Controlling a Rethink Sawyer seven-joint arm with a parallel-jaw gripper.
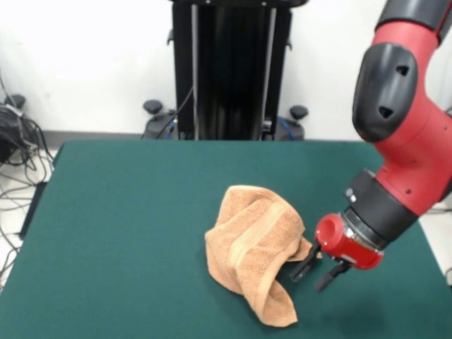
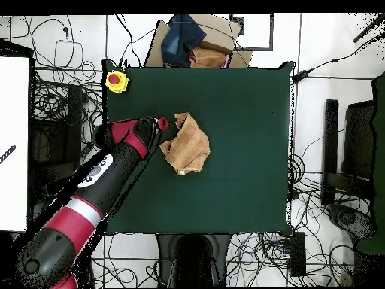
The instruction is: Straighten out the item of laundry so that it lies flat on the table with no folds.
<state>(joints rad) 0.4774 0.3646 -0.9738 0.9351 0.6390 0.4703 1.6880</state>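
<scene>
The item of laundry, a peach-orange terry towel, lies crumpled in a heap near the middle of the dark green table. One woven band runs across its folded top. My gripper hangs low beside the heap, to its right in the front view. The two black fingers stand apart, so the gripper is open. A small corner of the towel sticks out against the nearer finger; its tip shows between the fingers.
A yellow box with a red button sits at one table corner. Beyond the table edge a cardboard box holds cloths. Cables cover the floor around the table.
</scene>
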